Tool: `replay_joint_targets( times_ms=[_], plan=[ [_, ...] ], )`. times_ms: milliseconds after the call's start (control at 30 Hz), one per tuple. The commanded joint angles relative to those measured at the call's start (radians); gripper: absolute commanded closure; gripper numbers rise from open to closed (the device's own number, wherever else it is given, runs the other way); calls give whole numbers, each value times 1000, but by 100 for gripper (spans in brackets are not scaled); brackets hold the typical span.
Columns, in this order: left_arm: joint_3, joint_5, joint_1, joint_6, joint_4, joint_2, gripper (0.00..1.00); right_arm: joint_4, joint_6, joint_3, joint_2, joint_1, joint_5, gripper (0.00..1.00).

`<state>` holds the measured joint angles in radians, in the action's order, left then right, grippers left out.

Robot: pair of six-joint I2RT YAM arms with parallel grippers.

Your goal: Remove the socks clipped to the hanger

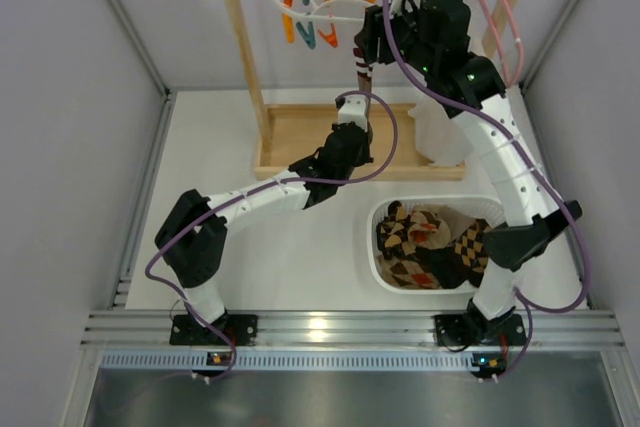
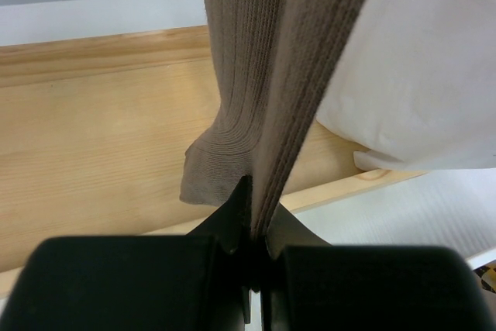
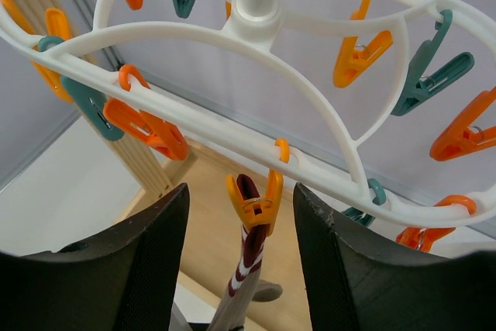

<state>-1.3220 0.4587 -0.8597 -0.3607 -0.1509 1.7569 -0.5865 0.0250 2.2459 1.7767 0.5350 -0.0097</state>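
Below, a sock [image 2: 263,75] is pinched by the left gripper [image 2: 254,232]. Its clip [image 3: 254,204] is flanked by the right gripper [image 3: 239,208], fingers spread.

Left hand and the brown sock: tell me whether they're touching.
Touching. The left wrist view shows the left hand shut on the brown sock, pinching its fabric.

Pale grey wall panels [image 1: 70,97] close in the white table [image 1: 290,267] on the left, right and back. A light wooden rack [image 1: 247,67] stands at the far end on a flat wooden base [image 1: 300,127]. An aluminium rail [image 1: 330,327] runs along the near edge and catches a soft patch of glare from even overhead light.
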Motion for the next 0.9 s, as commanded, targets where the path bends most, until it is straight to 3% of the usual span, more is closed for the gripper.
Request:
replay_joint_targets(
  times_ms=[0, 700, 867],
  plan=[
    [-8, -22, 2, 3, -13, -16, 100, 73, -16, 38, 13, 11, -7, 46],
    [-5, -40, 2, -3, -12, -23, 100, 131, -14, 37, 52, 11, 4, 54],
    [-3, -38, 2, -1, -13, -28, 100, 137, -14, 37, 55, 11, 4, 72]
  ],
)
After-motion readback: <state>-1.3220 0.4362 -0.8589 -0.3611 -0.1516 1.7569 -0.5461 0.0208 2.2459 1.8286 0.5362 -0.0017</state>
